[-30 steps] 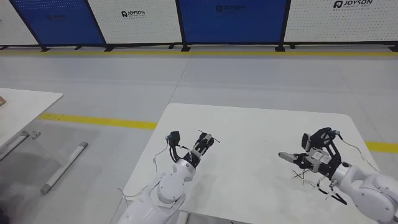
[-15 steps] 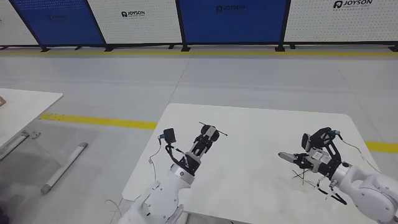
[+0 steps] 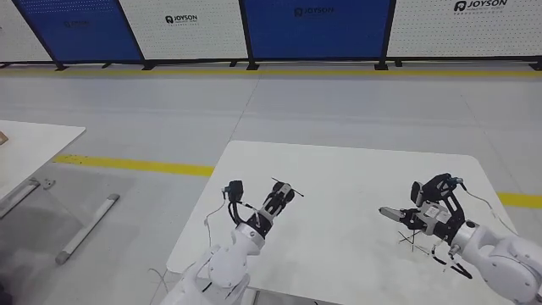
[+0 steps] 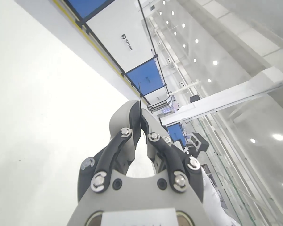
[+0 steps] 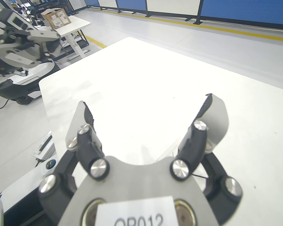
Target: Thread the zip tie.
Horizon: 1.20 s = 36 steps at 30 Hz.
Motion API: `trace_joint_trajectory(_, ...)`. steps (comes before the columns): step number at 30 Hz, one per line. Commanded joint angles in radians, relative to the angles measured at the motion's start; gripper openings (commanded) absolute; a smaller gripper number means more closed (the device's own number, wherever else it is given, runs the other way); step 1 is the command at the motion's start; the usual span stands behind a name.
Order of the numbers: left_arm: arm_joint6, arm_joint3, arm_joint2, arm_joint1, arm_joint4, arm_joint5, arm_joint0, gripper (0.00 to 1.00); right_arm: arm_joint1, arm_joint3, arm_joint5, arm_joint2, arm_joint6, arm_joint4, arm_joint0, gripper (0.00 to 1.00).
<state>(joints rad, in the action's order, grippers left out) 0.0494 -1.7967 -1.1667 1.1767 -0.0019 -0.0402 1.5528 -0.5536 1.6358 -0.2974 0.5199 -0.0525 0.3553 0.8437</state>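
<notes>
The left gripper (image 3: pixel 282 193) is clamped shut on the black zip tie (image 3: pixel 288 188), holding it above the bench (image 3: pixel 356 165) near its left edge. The right gripper (image 3: pixel 391 214) hangs with fingers spread wide toward the right front corner, near some loose black ties (image 3: pixel 412 241).

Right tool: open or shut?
Open. The right tool is spread wide, nothing in it, white table showing through the gap.

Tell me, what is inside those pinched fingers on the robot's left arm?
A thin black zip tie, pinched by the left gripper; its end pokes out past the fingers. The stretch clamped between them is covered.
</notes>
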Motion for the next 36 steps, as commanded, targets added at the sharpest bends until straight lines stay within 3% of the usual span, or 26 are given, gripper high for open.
trace_joint_trajectory(1,-0.018,0.050,0.000,0.002,-0.009,-0.005,-0.020,0.00,0.000,0.000,0.000,0.000,0.000,0.000,0.000,1.00)
trace_joint_trajectory(3,-0.023,0.078,0.005,0.004,-0.010,-0.012,-0.036,0.00,0.000,0.000,0.000,0.000,0.000,0.000,0.000,1.00)
trace_joint_trajectory(15,-0.028,0.086,0.009,0.005,-0.002,-0.014,-0.044,0.00,0.000,0.000,0.000,0.000,0.000,0.000,0.000,1.00)
trace_joint_trajectory(17,-0.027,0.082,0.018,0.008,0.002,0.005,-0.053,0.00,0.000,0.000,0.000,0.000,0.000,0.000,0.000,1.00)
trace_joint_trajectory(19,0.003,0.044,0.020,0.010,0.009,0.047,-0.047,0.00,0.000,0.000,0.000,0.000,0.000,0.000,0.000,1.00)
trace_joint_trajectory(23,0.044,-0.058,0.022,0.010,0.043,0.133,0.003,0.00,0.000,0.000,0.000,0.000,0.000,0.000,0.000,1.00)
trace_joint_trajectory(27,0.033,-0.155,0.010,0.004,0.084,0.163,0.066,0.00,0.000,0.000,0.000,0.000,0.000,0.000,0.000,1.00)
trace_joint_trajectory(29,0.020,-0.181,0.008,0.002,0.104,0.155,0.090,0.00,0.000,0.000,0.000,0.000,0.000,0.000,0.000,1.00)
trace_joint_trajectory(31,0.008,-0.180,0.006,0.001,0.110,0.126,0.095,0.00,0.000,0.000,0.000,0.000,0.000,0.000,0.000,1.00)
trace_joint_trajectory(34,-0.001,-0.138,0.015,0.004,0.116,0.073,0.072,0.00,0.000,0.000,0.000,0.000,0.000,0.000,0.000,1.00)
trace_joint_trajectory(36,-0.012,-0.078,0.023,0.007,0.117,0.034,0.047,0.00,0.000,0.000,0.000,0.000,0.000,0.000,0.000,1.00)
